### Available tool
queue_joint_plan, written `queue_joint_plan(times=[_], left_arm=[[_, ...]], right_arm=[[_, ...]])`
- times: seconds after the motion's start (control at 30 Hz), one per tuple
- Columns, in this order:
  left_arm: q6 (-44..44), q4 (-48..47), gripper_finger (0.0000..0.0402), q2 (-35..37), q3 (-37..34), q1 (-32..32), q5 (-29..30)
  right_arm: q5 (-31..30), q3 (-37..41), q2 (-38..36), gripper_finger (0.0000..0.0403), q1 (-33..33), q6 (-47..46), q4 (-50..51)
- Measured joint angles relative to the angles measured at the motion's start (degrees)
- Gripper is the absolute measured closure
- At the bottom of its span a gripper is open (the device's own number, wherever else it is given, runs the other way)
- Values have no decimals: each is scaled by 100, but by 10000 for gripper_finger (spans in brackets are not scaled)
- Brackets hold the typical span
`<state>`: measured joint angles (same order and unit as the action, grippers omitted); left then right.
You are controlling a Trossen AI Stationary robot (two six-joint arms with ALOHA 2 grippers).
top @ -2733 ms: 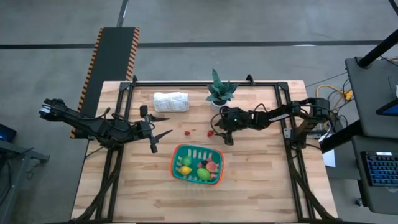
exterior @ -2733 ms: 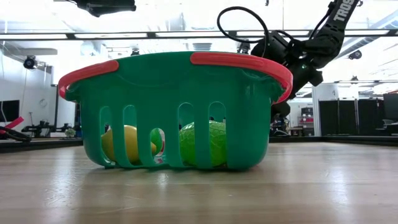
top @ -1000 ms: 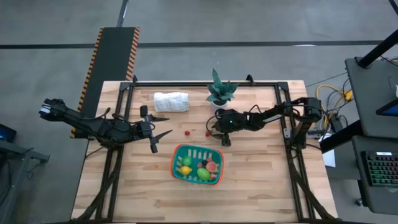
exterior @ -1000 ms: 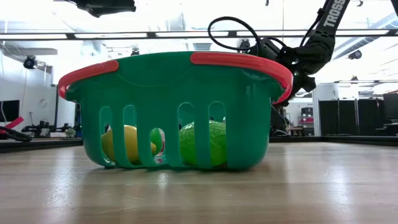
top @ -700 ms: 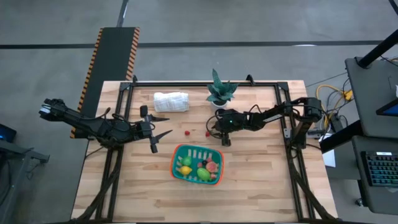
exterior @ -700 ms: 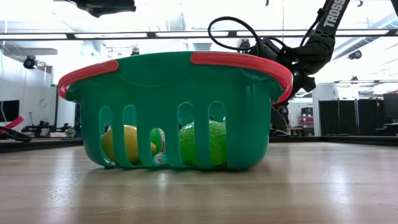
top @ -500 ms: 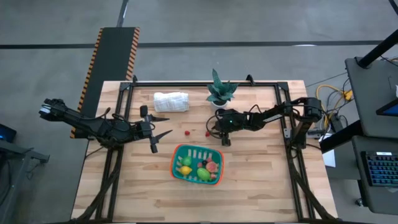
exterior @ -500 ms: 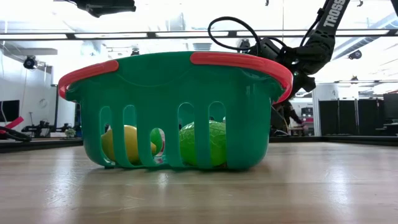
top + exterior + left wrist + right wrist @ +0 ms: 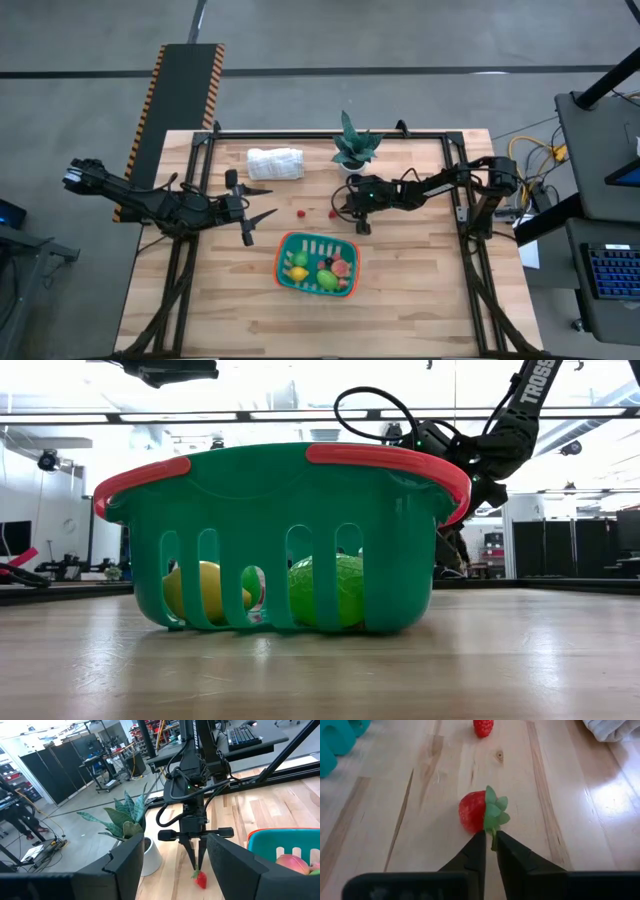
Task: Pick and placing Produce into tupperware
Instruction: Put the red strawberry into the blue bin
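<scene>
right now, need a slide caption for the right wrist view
Right gripper pinching the green leafy stem of a red toy strawberry on the wooden table.

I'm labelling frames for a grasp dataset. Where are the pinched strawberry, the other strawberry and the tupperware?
pinched strawberry (image 9: 474, 811): right wrist view, on its red body.
other strawberry (image 9: 483, 727): right wrist view, on its red flesh.
tupperware (image 9: 318, 239): high view, on its far rim.

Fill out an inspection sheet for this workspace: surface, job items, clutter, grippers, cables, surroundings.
Surface: wooden table, lying flat.
Job's things: tupperware holds several produce pieces; two strawberries outside, near one, far one.
Clutter: potted plant, rolled cloth.
Grippers: right gripper pinches the near strawberry's green stem; left gripper open, empty.
Cables: looped cable on right arm.
Surroundings: keyboard on a side desk.
</scene>
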<state>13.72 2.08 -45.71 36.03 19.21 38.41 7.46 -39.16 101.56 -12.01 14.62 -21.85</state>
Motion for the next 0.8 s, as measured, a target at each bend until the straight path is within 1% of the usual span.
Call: queue_joint_plan(times=[0.2,0.53,0.8], left_arm=[[0,-1,199,0,0,-1,0],[0,-1,199,0,0,0,0],[0,-1,199,0,0,0,0]], right_arm=[[0,0,0,392,0,-368,2],[-2,2,-3,394,0,-410,-142],[-2,-101,-270,394,0,-411,-265]])
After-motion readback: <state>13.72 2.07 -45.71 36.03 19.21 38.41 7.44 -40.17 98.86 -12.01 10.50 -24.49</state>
